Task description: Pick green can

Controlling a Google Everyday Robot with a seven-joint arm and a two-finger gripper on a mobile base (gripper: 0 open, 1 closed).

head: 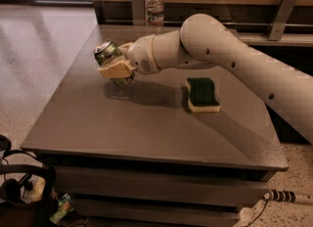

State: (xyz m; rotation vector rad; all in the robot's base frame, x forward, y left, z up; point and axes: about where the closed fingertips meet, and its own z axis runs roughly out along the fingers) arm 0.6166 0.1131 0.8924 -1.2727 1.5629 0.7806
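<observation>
The green can [108,55] is a small shiny green drink can with a silver top. It is tilted and held just above the grey table [146,123], over its far left part. My gripper [116,66] is shut on the can; its tan fingers [116,70] clamp the can's body. The white arm reaches in from the right. The can's shadow lies on the table right under it.
A flat green-topped yellow sponge [202,94] lies on the table to the right of the can. A clear plastic water bottle [153,9] stands at the table's far edge. A wooden wall and a rail run behind. Bags and cables lie on the floor at front left.
</observation>
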